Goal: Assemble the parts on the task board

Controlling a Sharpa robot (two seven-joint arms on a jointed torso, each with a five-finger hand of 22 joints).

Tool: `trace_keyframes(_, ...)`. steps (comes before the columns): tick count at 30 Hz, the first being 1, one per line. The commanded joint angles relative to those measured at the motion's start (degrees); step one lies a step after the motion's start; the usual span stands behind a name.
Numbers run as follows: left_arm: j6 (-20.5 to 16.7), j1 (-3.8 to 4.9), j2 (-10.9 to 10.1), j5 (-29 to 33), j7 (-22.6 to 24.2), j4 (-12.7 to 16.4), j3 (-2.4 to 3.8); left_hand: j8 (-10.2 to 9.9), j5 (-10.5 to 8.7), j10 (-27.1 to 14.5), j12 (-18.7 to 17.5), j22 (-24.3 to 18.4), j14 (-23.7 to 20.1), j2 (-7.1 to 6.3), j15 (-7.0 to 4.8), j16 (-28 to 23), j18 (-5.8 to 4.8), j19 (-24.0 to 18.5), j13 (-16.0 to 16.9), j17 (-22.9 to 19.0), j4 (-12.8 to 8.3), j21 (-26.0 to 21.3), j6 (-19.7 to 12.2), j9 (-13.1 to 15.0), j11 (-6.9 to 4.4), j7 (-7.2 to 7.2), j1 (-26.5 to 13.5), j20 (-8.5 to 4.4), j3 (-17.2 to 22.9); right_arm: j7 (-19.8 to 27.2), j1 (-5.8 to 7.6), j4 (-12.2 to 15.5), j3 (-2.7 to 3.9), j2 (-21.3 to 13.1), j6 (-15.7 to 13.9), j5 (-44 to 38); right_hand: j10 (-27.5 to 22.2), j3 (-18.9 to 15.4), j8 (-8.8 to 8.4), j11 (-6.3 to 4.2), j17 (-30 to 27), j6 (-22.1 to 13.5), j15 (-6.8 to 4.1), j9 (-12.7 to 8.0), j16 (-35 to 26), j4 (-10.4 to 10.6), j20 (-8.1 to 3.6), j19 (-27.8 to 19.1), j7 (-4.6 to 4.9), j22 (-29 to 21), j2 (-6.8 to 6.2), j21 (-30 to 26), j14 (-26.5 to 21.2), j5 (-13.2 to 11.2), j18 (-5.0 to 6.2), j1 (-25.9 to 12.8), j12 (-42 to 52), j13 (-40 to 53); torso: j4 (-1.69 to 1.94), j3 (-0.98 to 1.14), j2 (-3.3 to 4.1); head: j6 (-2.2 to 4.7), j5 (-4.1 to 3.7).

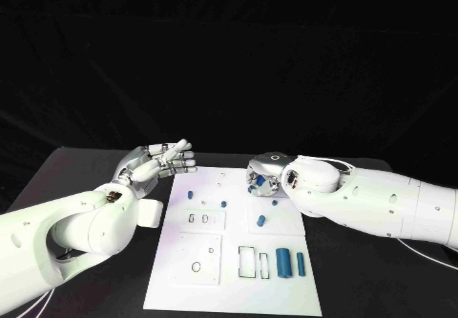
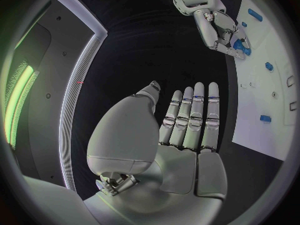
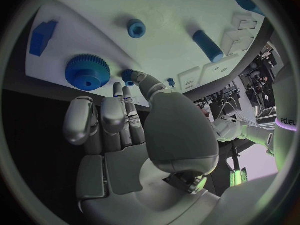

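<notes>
Over the task board [image 1: 229, 278] far end, right hand [image 3: 134, 110] pinches a small blue part [image 3: 128, 75]; left hand [image 2: 187, 120] spread wide, empty, beside the board.

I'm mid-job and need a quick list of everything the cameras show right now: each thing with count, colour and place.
Task board: one, white, middle of the black table.
Gear: one, blue, on the board's far end by the right hand.
Block: one, blue, at the board's corner next to the gear.
Cylinders: two, blue, side by side at the board's near right.
Small parts: several, blue, scattered on the board's far half.
Left hand: silver, fingers spread, empty, beside the board's far left.
Right hand: silver, fingers touching a small blue piece.
</notes>
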Motion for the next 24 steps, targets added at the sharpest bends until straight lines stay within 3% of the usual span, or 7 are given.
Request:
trace_keyframes(1,1.1,0.16,0.0,-0.4,0.2,0.1,0.06,-0.3,0.06,0.3,-0.3,0.1,0.3,0.27,0.11,-0.3,0.60,0.3,-0.1,0.0,0.0,0.3,0.3,-0.1,0.16,0.02,0.5,-0.26,-0.4,-0.3,-0.07,0.2,-0.01,0.1,1.7,-1.1,-0.3,0.2,-0.18,-0.10,1.5,0.5,0.18,0.2,1.6,0.4,-0.02,0.7,0.14,1.6,0.11,1.2,2.0,0.3,-1.17,0.6,0.3,0.1,0.02,0.00,0.18,-0.18,-0.03)
trace_keyframes(14,0.9,0.20,-0.1,-0.4,0.3,0.0,0.06,-0.4,0.06,0.3,-0.4,0.1,0.3,0.37,0.14,-0.4,0.59,0.3,-0.1,0.1,0.1,0.5,0.4,-0.1,0.19,0.05,0.4,-0.28,-0.4,-0.1,-0.12,0.5,-0.01,0.1,2.0,-0.6,1.8,2.5,0.53,-0.55,6.5,2.4,-0.17,0.8,6.6,0.8,-0.13,3.1,-0.33,7.4,0.98,5.1,2.5,0.3,-2.11,1.6,1.0,0.0,0.20,-0.06,0.53,0.09,-0.18)
trace_keyframes(24,1.0,0.22,-0.1,-0.3,0.0,-0.1,0.06,-0.4,0.06,0.3,-0.5,0.2,0.3,0.47,0.14,-0.4,0.58,0.3,-0.1,0.1,0.1,0.5,0.4,-0.1,0.20,0.06,0.5,-0.28,-0.4,-0.5,-0.12,0.0,-0.01,0.3,1.0,-0.6,3.9,6.9,1.31,-1.13,8.8,4.0,-0.63,2.0,9.2,-0.1,-0.60,4.2,-0.88,10.6,2.31,7.2,2.5,-3.5,-2.60,3.9,0.4,-0.7,0.25,-0.08,0.72,0.22,-0.27)
